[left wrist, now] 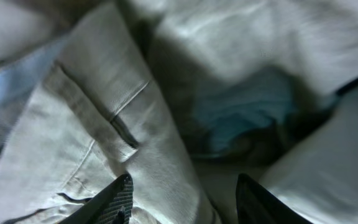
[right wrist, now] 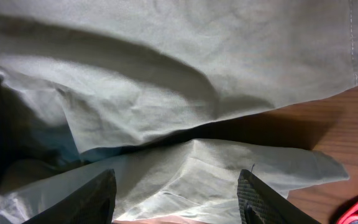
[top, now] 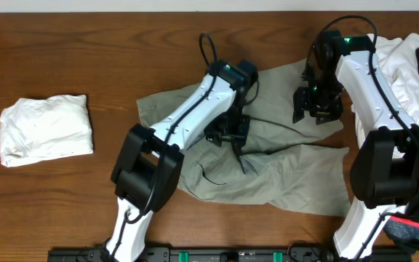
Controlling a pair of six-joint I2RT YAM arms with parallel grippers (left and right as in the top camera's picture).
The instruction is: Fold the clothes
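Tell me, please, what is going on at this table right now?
Large khaki-beige cloth trousers lie crumpled on the brown wooden table, not yet folded. The robot's left gripper and right gripper hover above the fabric, jaws apart, holding nothing. A folded white garment lies far left; a white-and-black clothes heap sits at the right edge.

We lose the middle of the khaki shorts (top: 282, 175) under the left arm (top: 195, 109). The white pile (top: 402, 54) runs off the right edge, and the blue lining (left wrist: 247, 106) blurs.
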